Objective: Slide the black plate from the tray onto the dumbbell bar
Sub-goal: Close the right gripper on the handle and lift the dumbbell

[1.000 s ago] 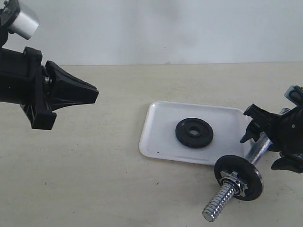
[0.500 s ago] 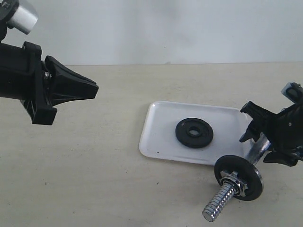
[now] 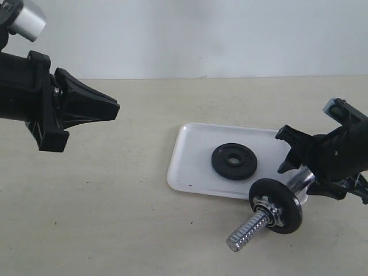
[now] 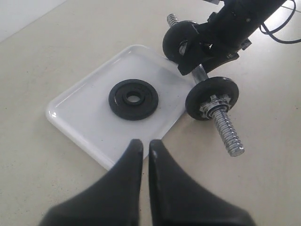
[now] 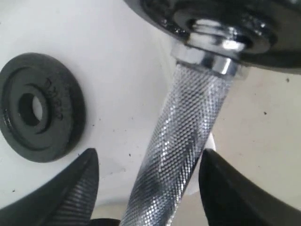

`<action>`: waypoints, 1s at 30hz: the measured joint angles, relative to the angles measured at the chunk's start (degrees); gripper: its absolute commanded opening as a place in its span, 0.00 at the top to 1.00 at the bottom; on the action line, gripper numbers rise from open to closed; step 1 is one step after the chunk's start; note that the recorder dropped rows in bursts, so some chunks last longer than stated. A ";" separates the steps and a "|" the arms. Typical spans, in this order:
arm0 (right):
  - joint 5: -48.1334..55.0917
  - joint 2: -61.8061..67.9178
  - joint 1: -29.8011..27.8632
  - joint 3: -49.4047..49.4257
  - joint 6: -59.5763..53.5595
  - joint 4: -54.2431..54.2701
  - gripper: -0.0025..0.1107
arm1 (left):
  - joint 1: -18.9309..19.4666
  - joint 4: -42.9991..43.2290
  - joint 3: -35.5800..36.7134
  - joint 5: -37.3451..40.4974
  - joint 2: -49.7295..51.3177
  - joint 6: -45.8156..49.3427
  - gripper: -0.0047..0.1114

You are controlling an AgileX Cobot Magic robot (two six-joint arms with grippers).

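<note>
Chrome threading comes first: the near end of the dumbbell bar point(image 3: 248, 232) points out over the beige table point(image 3: 115, 218), bare of any label. Whether that end touches the table cannot be told. Behind the thread sit a steel nut point(image 3: 262, 208) and one larger black disc point(image 3: 288, 214); a second disc point(image 4: 175, 41) shows at the far end in the left wrist view.

Right gripper point(image 5: 149, 154): jaws spread wide, straddling the knurled grip between the discs. Its ribbed fingers point(image 5: 70, 193) flank the steel. A gap shows on the side facing the plate; contact on the other side is uncertain.

The grip crosses the near right corner of the white tray point(image 3: 184, 172). The black plate point(image 3: 221, 162) lies flat near the tray's middle, hole upward, apart from bar and gripper. Raised characters are moulded on its face, seen in the right wrist view, but too blurred to read.

Left gripper point(image 4: 142, 143): fingers drawn to a thin slit, gripping nothing, held above the table well to the left of the tray. A plain pale wall point(image 3: 201, 34) stands behind.
</note>
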 measured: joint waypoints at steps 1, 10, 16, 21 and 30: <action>0.11 0.00 0.00 0.00 0.00 0.00 0.49 | 0.00 0.00 0.00 0.00 0.00 0.00 0.92; 0.11 0.00 0.00 0.00 0.10 0.00 0.65 | 0.00 0.00 0.00 0.00 0.00 0.00 0.92; 0.11 0.09 0.00 0.00 0.80 -0.52 0.81 | 0.00 0.00 0.00 0.00 0.00 0.00 0.92; 0.11 0.09 0.00 0.00 0.80 -2.43 0.81 | 0.00 0.00 0.00 0.00 0.00 0.00 0.92; 1.39 -0.02 0.00 -0.45 1.05 -10.76 0.97 | 0.00 0.00 0.00 0.12 0.00 0.00 0.92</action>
